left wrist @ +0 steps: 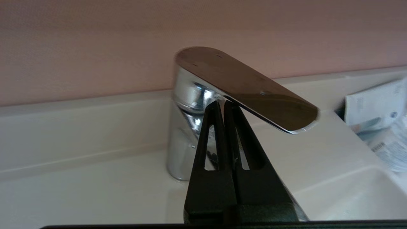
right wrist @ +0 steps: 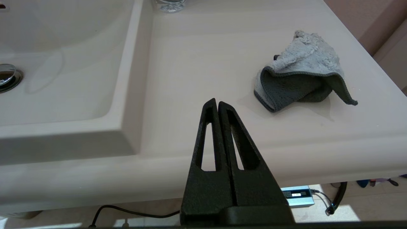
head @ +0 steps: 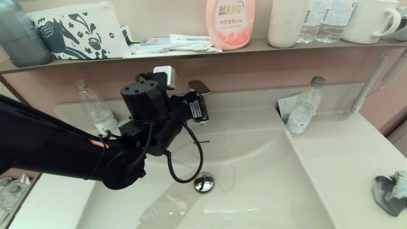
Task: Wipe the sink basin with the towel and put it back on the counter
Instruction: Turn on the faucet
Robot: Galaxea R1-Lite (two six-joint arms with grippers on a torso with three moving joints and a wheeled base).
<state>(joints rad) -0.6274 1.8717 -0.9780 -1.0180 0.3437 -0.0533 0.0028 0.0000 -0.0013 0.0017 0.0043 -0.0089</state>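
broadly, the sink basin [head: 254, 178] fills the middle of the head view, its floor glistening as if wet near the chrome drain plug [head: 203, 182], though that sheen may only be reflection. to its right the desk [head: 343, 159] runs flat to the front edge, carrying a clear plastic bottle [head: 303, 108] at the back. the left arm reaches across the basin toward the faucet [head: 199, 95]; the left end effector [left wrist: 221, 105] is clenched, tips pressed together just under the faucet's flat lever [left wrist: 248, 89], holding nothing. the right end effector [right wrist: 217, 103] hangs over the desk's front edge, likewise clenched and empty. the towel [right wrist: 302, 76] lies crumpled on the desk at the far right, well apart from the basin, pale fluffy side up over the dark fold, its longer run lying roughly across the right end effector's line of reach. it sits ahead and to the outer side of that end effector, so the right arm is plainly the nearer one, and would likely need to unclench before closing in.
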